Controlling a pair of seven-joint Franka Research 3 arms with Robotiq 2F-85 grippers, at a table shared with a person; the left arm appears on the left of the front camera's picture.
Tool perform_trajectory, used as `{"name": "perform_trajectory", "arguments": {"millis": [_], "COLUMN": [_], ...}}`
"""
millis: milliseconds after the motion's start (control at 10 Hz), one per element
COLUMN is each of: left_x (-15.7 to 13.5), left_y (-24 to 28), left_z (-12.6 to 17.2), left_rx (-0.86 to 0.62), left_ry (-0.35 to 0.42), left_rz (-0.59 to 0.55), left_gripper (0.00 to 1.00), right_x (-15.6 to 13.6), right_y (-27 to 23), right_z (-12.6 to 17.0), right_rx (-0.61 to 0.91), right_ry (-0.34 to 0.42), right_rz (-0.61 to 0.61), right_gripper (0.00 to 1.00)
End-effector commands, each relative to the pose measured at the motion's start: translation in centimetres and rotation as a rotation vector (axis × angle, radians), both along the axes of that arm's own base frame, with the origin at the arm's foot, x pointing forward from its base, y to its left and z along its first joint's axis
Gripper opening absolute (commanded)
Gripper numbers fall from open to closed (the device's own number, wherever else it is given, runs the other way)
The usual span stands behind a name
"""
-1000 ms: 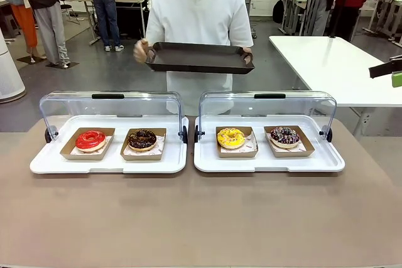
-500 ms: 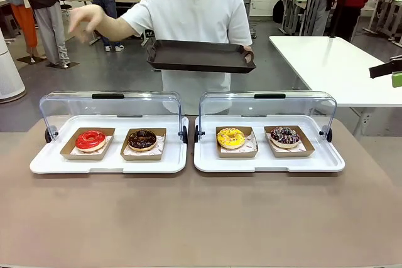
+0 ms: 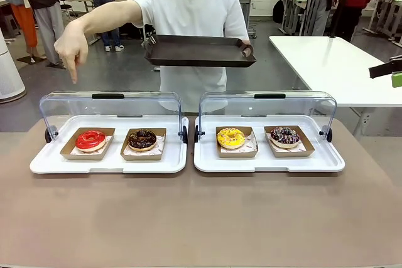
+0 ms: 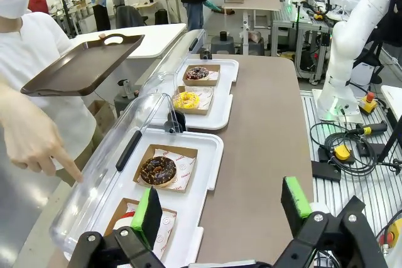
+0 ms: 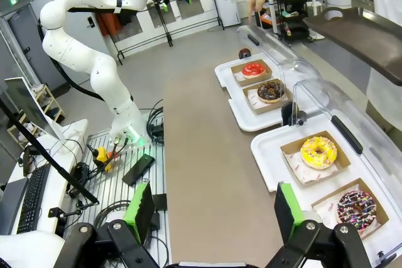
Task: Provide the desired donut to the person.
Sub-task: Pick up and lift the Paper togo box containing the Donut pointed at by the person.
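The person stands across the table, holding a dark tray in one hand. The other hand points a finger straight down above the red donut, which lies in a cardboard boat at the far left. Beside it sit a chocolate donut, a yellow donut and a dark sprinkled donut. My left gripper is open above the table's near side, its finger partly hiding the red donut. My right gripper is open and empty, well back from the yellow donut.
Two white display cases stand side by side with their clear lids rolled back. A white table stands at the back right. Bystanders move about far behind. Bare brown tabletop lies in front of the cases.
The person's hand left the tray's edge, swung out to picture left and now points down over the left case. The tray is held by one hand. The donuts have not moved.
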State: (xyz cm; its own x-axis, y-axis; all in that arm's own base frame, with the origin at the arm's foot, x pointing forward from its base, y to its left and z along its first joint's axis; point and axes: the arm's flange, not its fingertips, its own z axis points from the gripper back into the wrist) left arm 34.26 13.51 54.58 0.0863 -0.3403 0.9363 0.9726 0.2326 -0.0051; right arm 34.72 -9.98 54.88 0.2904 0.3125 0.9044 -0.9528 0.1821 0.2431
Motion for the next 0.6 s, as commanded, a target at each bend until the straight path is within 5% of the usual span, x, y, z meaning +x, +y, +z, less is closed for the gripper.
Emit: {"name": "perform_trajectory", "arguments": {"millis": [0, 500], "left_x": [0.09, 0.09], "left_y": [0.09, 0.09], "left_z": [0.08, 0.08], "left_rx": [-0.012, -0.012], "left_ry": [-0.013, -0.013], "left_rz": [0.0, 0.0], "left_gripper": [1.0, 1.0], "right_x": [0.04, 0.04], "right_y": [0.01, 0.01], "right_z": [0.0, 0.0], "right_rx": [0.013, 0.013], "right_ry": [-0.003, -0.003], "right_rz": [0.006, 0.006], "right_gripper": [1.0, 1.0]}}
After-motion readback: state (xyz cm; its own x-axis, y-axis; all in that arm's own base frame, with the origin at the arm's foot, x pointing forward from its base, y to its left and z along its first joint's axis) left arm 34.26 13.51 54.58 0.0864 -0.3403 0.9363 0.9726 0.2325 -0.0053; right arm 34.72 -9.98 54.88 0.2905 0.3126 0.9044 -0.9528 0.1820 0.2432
